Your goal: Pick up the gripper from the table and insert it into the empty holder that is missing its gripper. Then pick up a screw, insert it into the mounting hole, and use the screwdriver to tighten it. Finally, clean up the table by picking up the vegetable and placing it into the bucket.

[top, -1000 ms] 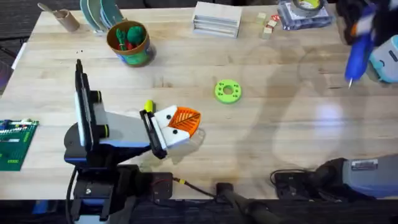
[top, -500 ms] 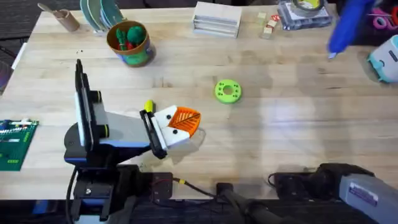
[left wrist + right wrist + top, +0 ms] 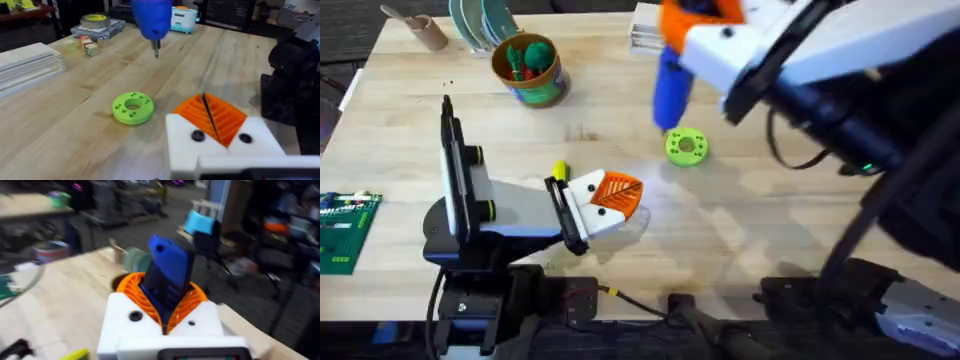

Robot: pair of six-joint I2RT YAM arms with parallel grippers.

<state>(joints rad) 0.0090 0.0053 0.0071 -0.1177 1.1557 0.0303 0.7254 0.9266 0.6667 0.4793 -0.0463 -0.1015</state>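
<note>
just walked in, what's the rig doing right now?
The right gripper is shut on the blue screwdriver, carrying it bit-down just above and behind the green disc at mid-table. The bit isn't touching the disc. The left gripper sits shut near its base, holding nothing. The bucket at the back left has vegetables in it.

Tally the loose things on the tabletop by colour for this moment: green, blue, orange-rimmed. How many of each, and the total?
Green: 1, the round disc.
Blue: 1, the screwdriver, held by the right pincer above the disc.
Orange-rimmed: 1, the bucket, with a vegetable inside.
Total: 3.
</note>
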